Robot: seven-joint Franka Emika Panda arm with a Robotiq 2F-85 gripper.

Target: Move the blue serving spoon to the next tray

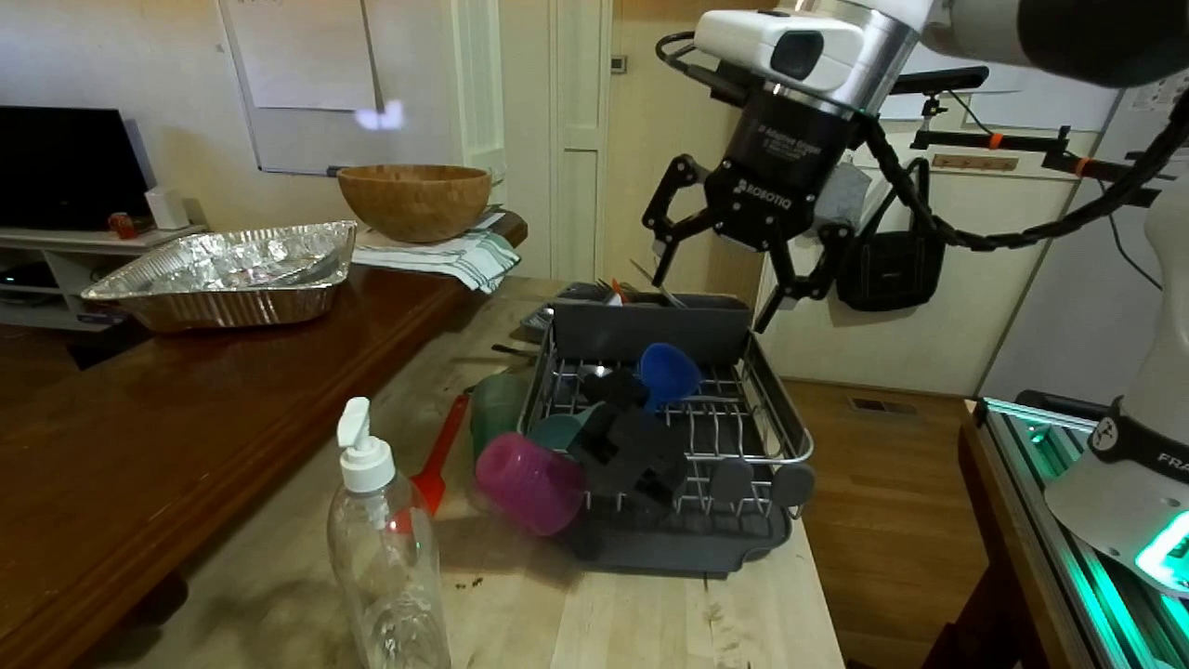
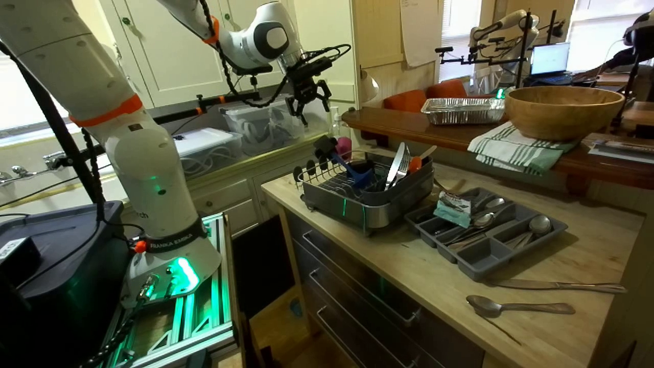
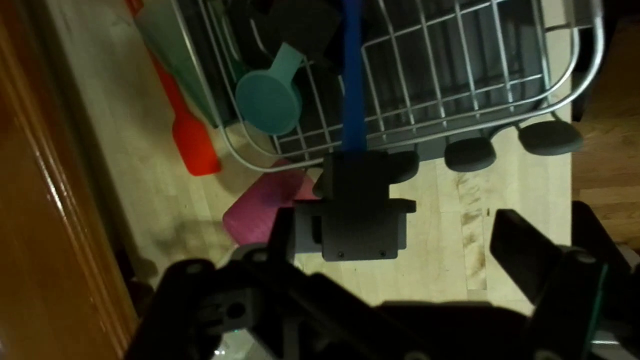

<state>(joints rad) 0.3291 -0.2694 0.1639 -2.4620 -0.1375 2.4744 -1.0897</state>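
A pale wooden countertop (image 1: 641, 623) runs alongside a higher, polished dark brown wooden ledge (image 1: 232, 400), with cream cupboards (image 2: 173, 56) behind the arm in an exterior view. On the countertop stands a dark grey dish rack (image 1: 669, 550) strung with silver metal wires, and the bright blue plastic serving spoon (image 1: 669, 373) rests in it. Its round bowl (image 1: 671, 368) sits towards the rack's tall grey panel (image 1: 650, 333). Its long, thin blue handle (image 3: 353, 85) runs, in the wrist view, to a dark grey block (image 3: 362, 220) that appears past the rack's edge; in an exterior view the handle slants upwards. A teal round measuring cup (image 3: 269, 102) is near the handle, and a translucent magenta plastic cup (image 3: 260, 210) shows just beside the block.

The white robot arm (image 2: 153, 168) stands tall, its upper links bent forward. It holds the black Robotiq gripper (image 1: 711, 303) pointing downwards, slightly tilted, higher than the rack and well apart from the spoon. The jaws stand wide.
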